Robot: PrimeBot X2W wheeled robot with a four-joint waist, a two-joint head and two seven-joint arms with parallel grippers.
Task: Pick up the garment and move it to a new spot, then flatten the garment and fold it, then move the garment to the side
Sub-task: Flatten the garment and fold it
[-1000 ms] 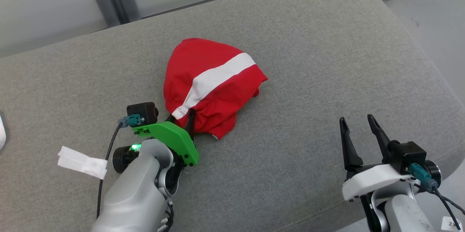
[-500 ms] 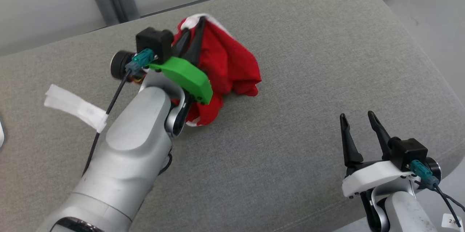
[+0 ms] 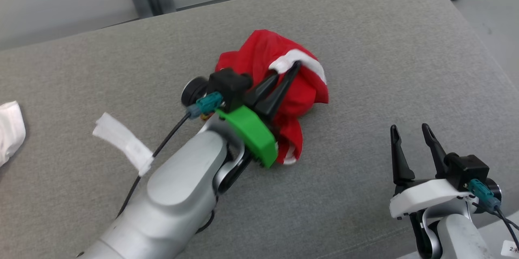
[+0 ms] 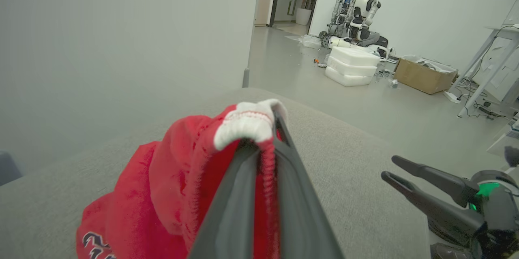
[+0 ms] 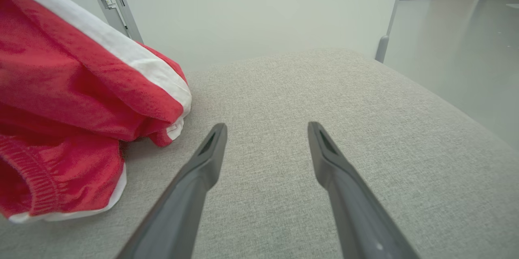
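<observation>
Head view, garment [image 3: 265, 50] on grey cushion [image 3: 365, 40], floor [image 3: 502, 11]

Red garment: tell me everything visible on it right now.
The garment is red, soft knit-looking cloth with a white stripe, white hem trim and a dark print visible in the left wrist view. It is crumpled in a heap. The left gripper has its jaws shut on a white-edged fold, holding it up, while the lower folds rest on the grey cushion.
</observation>
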